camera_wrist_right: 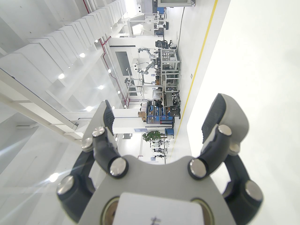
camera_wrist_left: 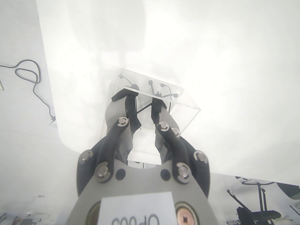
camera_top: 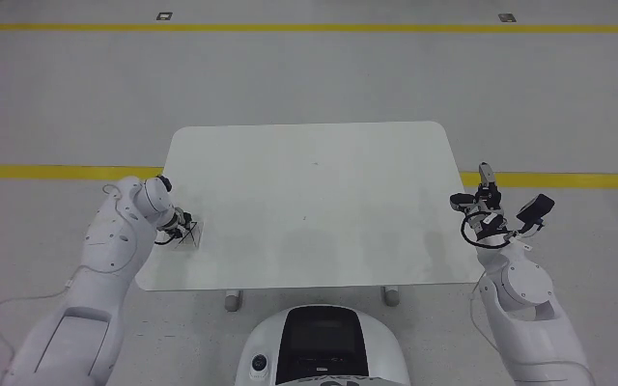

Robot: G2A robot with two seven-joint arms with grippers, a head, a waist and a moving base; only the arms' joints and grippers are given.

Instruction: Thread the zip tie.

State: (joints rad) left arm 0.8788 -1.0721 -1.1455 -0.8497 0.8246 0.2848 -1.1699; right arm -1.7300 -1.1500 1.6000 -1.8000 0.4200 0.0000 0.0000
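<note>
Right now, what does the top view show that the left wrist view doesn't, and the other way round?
Top view: the whole white table with yellow floor lines around it, and the right gripper just off the table's edge.

Left wrist view: close up, small black zip ties inside the clear box, and a dark cable on the floor beside the table.

Both: the left gripper, its fingers apart and dipped into the clear box, near the table's corner on the robot's left.
</note>
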